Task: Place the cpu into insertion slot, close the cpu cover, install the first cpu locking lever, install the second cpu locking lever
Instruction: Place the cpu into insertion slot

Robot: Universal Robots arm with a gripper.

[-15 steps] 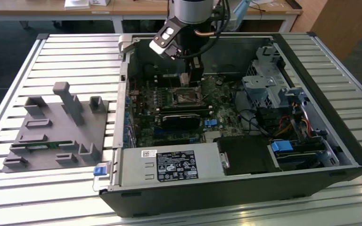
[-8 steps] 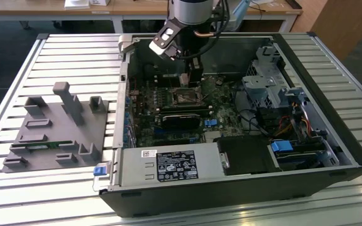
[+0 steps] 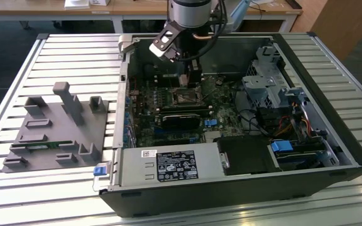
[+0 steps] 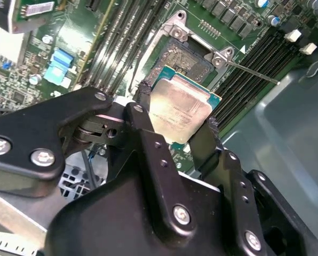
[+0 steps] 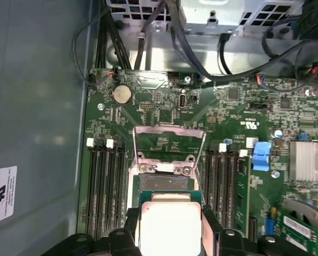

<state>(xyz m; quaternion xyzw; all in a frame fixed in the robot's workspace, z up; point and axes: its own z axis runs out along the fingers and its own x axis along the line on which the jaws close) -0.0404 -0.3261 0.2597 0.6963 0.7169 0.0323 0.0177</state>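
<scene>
Got the cpu (image 4: 183, 104) pinched in the claw (image 4: 176, 113) here, clamped on two opposite edges of the chip, with no contact on the flat faces. Hovering just above the insertion slot (image 5: 164, 184), not seated yet, going by both wrist views. Can see the cpu cover (image 5: 168, 128) flipped up and open on the far side of the slot in the first wrist view. Also a thin locking lever (image 4: 252, 72) swung out to the side in the second wrist view. From the exterior view, all of this down inside the open computer case (image 3: 231, 195), over the middle of the motherboard (image 5: 164, 106).

Handling-wise, probably featherweight and totally stiff: just a thin green board under a flat metal lid, zero flex. Smooth lid though, so likely slippery if grabbed by the faces. Guessing delicate on the underside too, same for the slot's dark centre, so no room for a drop or a scrape. Taking hold by the rim looks like the sane way to carry one of these.

Lying flat, dull silver top facing up toward the wrist cameras, underside toward the board. Pretty much square, so no real long axis to speak of. Seems roughly squared up with the slot's rim in the first wrist view. Can't rule out a slight tilt from these angles.
</scene>
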